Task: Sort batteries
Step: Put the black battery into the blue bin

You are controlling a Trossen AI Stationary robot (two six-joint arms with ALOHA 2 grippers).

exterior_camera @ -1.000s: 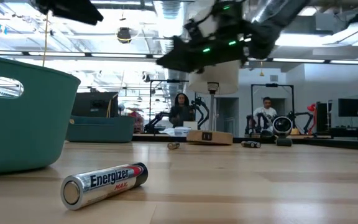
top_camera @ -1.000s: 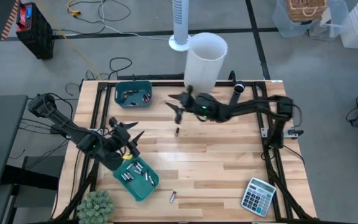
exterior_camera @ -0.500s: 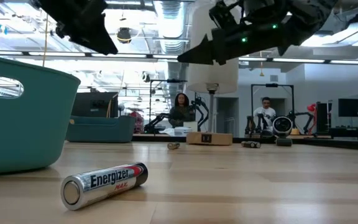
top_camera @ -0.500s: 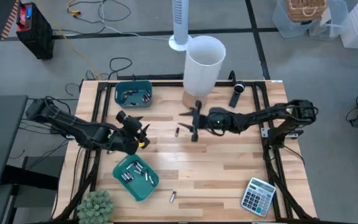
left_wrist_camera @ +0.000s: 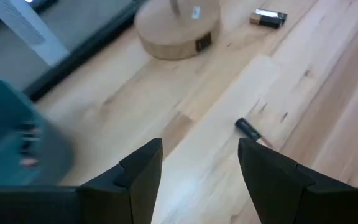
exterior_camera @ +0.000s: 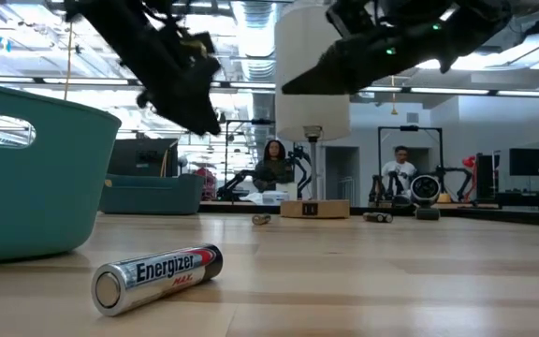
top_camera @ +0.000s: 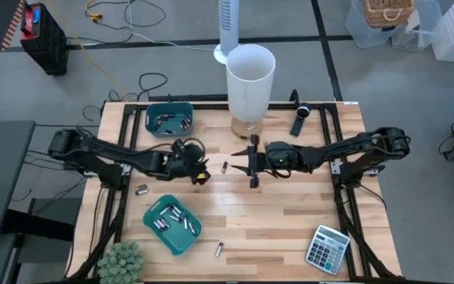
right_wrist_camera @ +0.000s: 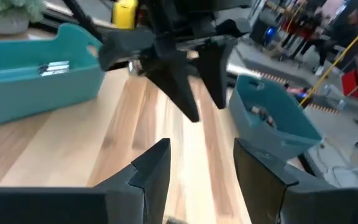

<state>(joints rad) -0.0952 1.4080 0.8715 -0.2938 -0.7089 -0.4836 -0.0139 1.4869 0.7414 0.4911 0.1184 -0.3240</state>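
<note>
Both arms are converging on one loose cell (top_camera: 225,166) lying mid-table, between the two grippers.

Left gripper (top_camera: 201,175) is hovering just beside it, fingers spread and empty; its wrist view is showing the cell (left_wrist_camera: 249,129) ahead and off to one side of the gap, not centred.

Right gripper (top_camera: 251,160) is hanging near the cell's other side, fingers likewise parted, holding nothing.

Other cells: two (top_camera: 141,189) lying near the left table edge, one (top_camera: 218,249) near the front edge, more already sitting in the near bin (top_camera: 194,235) and the far bin (top_camera: 150,117).

Judgement: only one arm should be taking this cell; the other should be backing off to avoid a clash. The picker should be centring the gap over the cell, turning the fingers across its length, then lowering straight down, since a round cell is likely to roll if nudged.
</note>
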